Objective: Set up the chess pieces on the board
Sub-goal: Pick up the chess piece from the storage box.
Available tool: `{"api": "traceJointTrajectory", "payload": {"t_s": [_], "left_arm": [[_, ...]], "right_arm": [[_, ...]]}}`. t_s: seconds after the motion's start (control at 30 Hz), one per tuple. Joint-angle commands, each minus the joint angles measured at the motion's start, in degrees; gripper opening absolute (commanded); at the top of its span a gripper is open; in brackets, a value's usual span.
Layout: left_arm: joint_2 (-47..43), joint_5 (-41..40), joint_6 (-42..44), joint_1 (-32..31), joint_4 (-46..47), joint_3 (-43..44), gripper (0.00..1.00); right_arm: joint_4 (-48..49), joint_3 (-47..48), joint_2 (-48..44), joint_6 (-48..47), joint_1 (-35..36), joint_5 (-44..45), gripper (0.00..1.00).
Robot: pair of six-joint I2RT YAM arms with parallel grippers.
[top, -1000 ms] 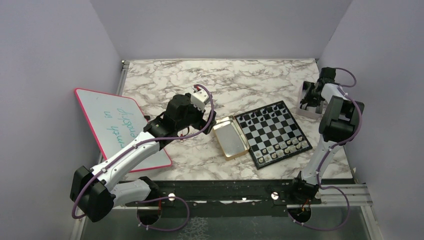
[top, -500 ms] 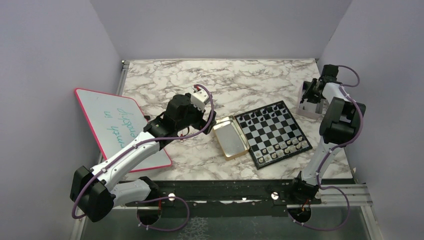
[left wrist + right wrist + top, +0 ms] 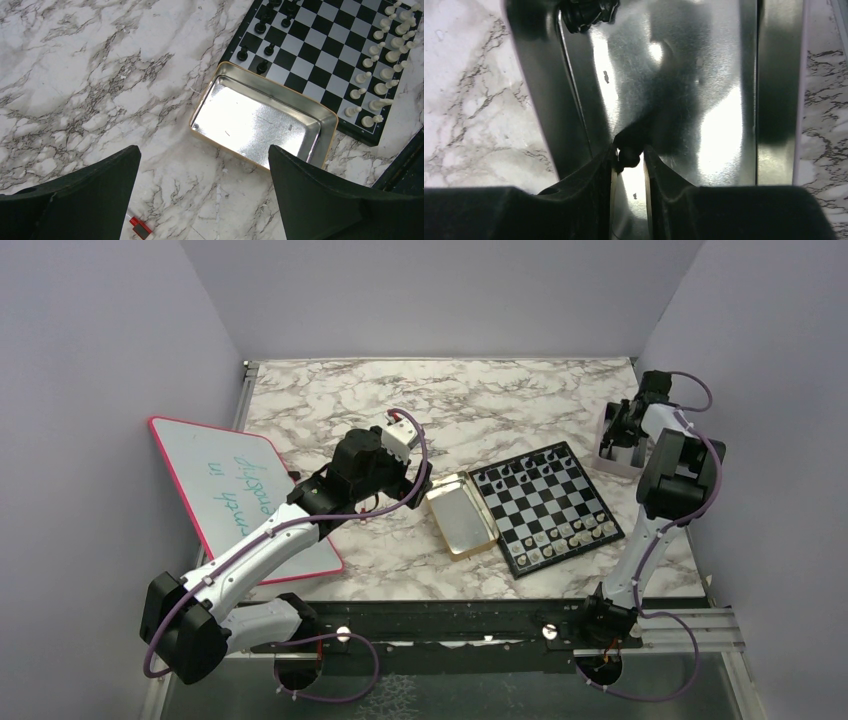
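Though the whiteboard's (image 3: 205,475) green scrawl defies reading, the marbled table (image 3: 330,400) meets lilac walls (image 3: 440,290). Your left hand (image 3: 203,150) gapes wide; your right hand (image 3: 628,150) closes on a black chessman (image 3: 628,157).

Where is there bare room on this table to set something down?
Bare marble lies along the far side of the table, between the back wall and the chessboard, and in the near strip before the gold tin. Crowded: the tin sits close beside the chessboard, the whiteboard covers the left, the right pincer is closing on a black piece in the metal tray.
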Motion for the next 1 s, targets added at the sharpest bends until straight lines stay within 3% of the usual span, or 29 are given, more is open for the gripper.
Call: {"api": "traceJointTrajectory", "payload": {"t_s": [0.0, 0.23, 0.97], "left_arm": [[-1.0, -0.8, 0.4, -0.2, 0.9, -0.3, 0.99], [-1.0, -0.9, 0.5, -0.1, 0.9, -0.3, 0.99], [-2.5, -0.6, 0.4, -0.1, 1.2, -0.4, 0.99]], "right_arm": [[-2.3, 0.5, 1.1, -1.8, 0.0, 3.4, 0.29], [-2.9, 0.3, 0.5, -1.3, 0.2, 5.5, 0.17], [-6.3, 5.5, -4.1, -0.7, 0.2, 10.3, 0.08]]}}
